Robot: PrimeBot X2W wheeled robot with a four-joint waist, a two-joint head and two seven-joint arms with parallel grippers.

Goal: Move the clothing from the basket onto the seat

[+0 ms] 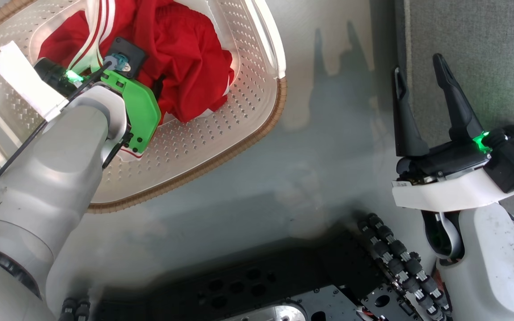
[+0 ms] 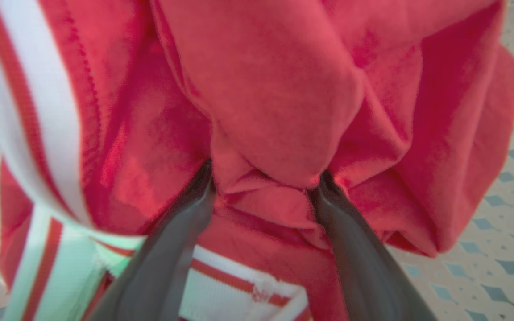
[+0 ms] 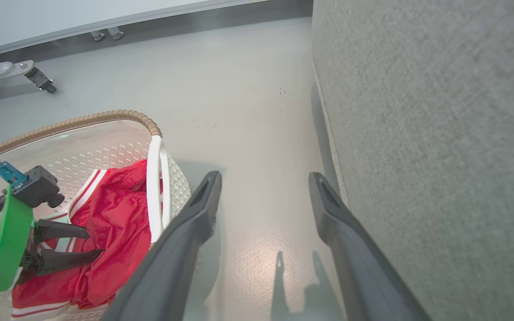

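Observation:
The red jersey [image 1: 185,58] lies crumpled in the cream perforated basket [image 1: 239,116] at the upper left of the head view. My left arm reaches down into the basket. In the left wrist view my left gripper [image 2: 266,178] is open, its two fingers spread and pressed into the jersey [image 2: 275,89], with a fold bulging between them. The right wrist view shows the left gripper [image 3: 94,243] from the side, its tips in the jersey [image 3: 114,223]. My right gripper [image 1: 417,63] stands open and holds nothing, over the floor at the edge of the grey seat [image 1: 475,49].
Grey floor [image 1: 328,147] separates the basket from the seat. The robot's dark base [image 1: 283,285] lies at the bottom of the head view. In the right wrist view a caster leg [image 3: 38,80] stands beyond the basket's brown rim [image 3: 105,117], near the wall's base.

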